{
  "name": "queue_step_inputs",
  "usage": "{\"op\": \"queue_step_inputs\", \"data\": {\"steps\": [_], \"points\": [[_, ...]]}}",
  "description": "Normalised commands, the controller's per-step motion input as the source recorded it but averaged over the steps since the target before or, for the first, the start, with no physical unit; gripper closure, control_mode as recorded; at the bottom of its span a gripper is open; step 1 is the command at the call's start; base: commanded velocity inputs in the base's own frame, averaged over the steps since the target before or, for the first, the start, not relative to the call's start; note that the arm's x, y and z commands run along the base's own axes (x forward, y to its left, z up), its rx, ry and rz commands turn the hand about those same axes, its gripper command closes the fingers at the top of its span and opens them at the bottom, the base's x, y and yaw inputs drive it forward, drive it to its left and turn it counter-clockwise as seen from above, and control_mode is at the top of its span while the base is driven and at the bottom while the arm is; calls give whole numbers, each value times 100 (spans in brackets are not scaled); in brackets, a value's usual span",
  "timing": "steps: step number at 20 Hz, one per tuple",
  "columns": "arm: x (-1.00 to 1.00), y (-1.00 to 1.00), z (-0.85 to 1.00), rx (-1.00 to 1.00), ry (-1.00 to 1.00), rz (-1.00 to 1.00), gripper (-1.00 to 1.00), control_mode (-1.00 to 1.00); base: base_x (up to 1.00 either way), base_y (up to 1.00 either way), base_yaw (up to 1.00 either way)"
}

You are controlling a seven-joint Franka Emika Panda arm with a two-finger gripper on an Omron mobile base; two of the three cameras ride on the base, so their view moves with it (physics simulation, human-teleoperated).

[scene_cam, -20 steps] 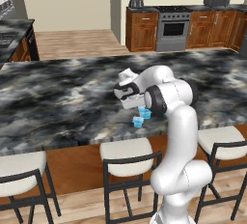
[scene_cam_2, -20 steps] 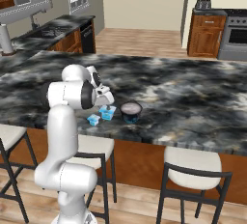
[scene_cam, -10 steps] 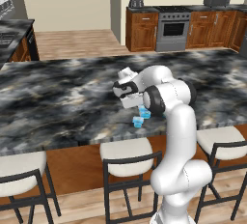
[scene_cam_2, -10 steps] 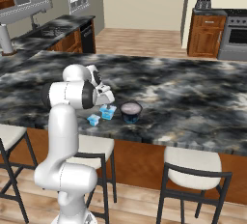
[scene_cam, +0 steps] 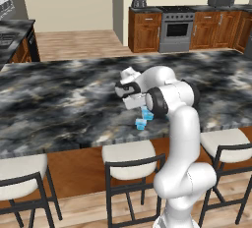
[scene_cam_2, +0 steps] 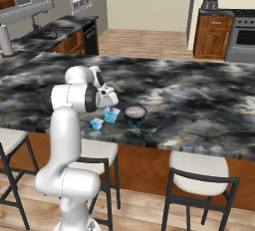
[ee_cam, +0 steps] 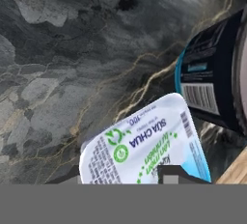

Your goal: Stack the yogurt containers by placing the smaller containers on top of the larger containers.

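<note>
You have the three yogurt containers sitting close together near the front edge of the dark marble counter [scene_cam_2: 199, 100], low in the middle of both base views. In the right base view the wide tub [scene_cam_2: 135, 115] stands just right of centre, its dark rim ringing a pale top and its blue underside resting on the stone. Just to its left is the bigger blue cup [scene_cam_2: 111, 115], upright, with the gripper [scene_cam_2: 110, 101] directly above it, and further left, slightly nearer the edge, stands the tiny blue cup [scene_cam_2: 96, 123] on its own, apart from the others. None of the three is stacked on another.

In the left base view the tiny cup [scene_cam: 141, 124] shows at the counter's edge just below the arm's wrist, and the bigger cup [scene_cam: 147, 114] peeks out beside it, partly hidden by the arm.

In the hand view the bigger cup's sealed whitish foil lid [ee_cam: 144, 146], printed in green and blue, fills the lower middle of the frame, with both fingertips showing at the bottom. The wide tub [ee_cam: 212, 80] lies at the right edge, showing its dark side, barcode label and teal band. All lids are closed, so you cannot see any contents.

You cannot tell whether the fingers are touching the cup or merely spread around it
</note>
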Motion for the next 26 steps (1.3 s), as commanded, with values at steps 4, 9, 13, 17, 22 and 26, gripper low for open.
{"op": "queue_step_inputs", "data": {"steps": [4,9,13,17,22,26], "points": [[-3,3,15,0,0,0,100,-100,0,0,0],[0,3,17,0,0,0,100,-100,0,0,0],[0,6,26,-1,0,0,100,-100,0,0,0],[0,5,33,-1,0,0,100,-100,0,0,0],[0,7,36,-5,0,0,100,-100,0,0,0],[0,4,35,-5,0,0,100,-100,0,0,0]]}}
